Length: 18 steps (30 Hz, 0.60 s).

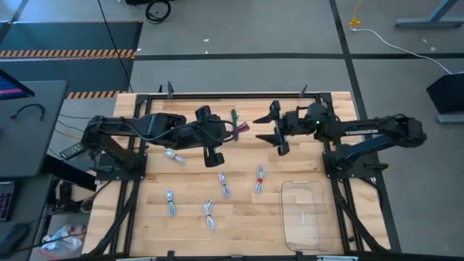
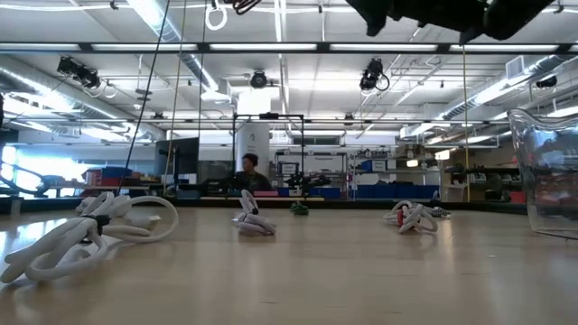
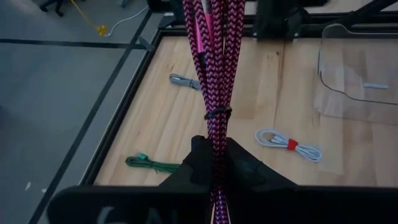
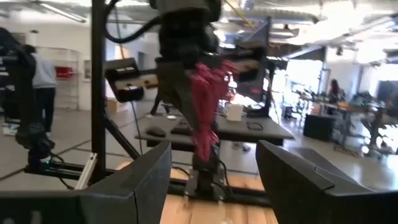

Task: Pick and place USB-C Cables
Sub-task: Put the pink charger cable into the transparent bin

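Observation:
A purple braided USB-C cable bundle point(image 3: 217, 74) is up in the air over the table's far middle, with my left gripper point(image 1: 232, 131) shut on it. My right gripper point(image 1: 270, 130) faces it from the right, open, its fingers apart from the cable point(image 4: 204, 118). A green cable point(image 1: 234, 116) lies at the far edge. Several grey cables lie on the wood, one of them with a red tie point(image 3: 290, 144). One small grey piece point(image 1: 301, 216) lies in the clear tray. My left gripper pinches the purple bundle between its two fingers, a little behind its black tie point(image 3: 217, 114). The fingers point(image 3: 198, 163) come from the table's left, slanting down, and lie along the bundle. The bundle sticks out ahead of the fingers toward my right gripper, clear of the table.
The clear plastic tray point(image 1: 319, 217) stands at the near right. Loose grey cables point(image 1: 224, 183) point(image 1: 170, 203) point(image 1: 209, 214) point(image 1: 172, 154) are spread over the table's middle and near left. A black frame rail runs along the far edge point(image 1: 217, 94).

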Each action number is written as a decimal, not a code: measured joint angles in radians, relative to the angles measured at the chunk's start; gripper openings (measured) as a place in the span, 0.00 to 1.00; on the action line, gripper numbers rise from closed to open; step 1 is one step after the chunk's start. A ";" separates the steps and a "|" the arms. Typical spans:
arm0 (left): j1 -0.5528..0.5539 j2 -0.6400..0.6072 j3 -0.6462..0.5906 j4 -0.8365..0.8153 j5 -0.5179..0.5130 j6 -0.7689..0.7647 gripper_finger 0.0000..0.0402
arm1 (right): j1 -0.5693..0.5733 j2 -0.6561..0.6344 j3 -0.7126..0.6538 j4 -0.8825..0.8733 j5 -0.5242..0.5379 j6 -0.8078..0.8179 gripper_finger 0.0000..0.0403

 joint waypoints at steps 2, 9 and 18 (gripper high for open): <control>0.000 0.000 0.000 0.000 0.000 0.000 0.05 | 0.020 0.045 0.036 0.000 0.016 -0.025 0.59; 0.000 0.000 0.000 0.003 0.001 -0.004 0.05 | 0.045 0.201 0.194 -0.011 0.016 -0.092 0.59; -0.001 0.000 -0.001 0.001 0.009 -0.004 0.05 | 0.052 0.319 0.345 -0.062 -0.059 -0.089 0.54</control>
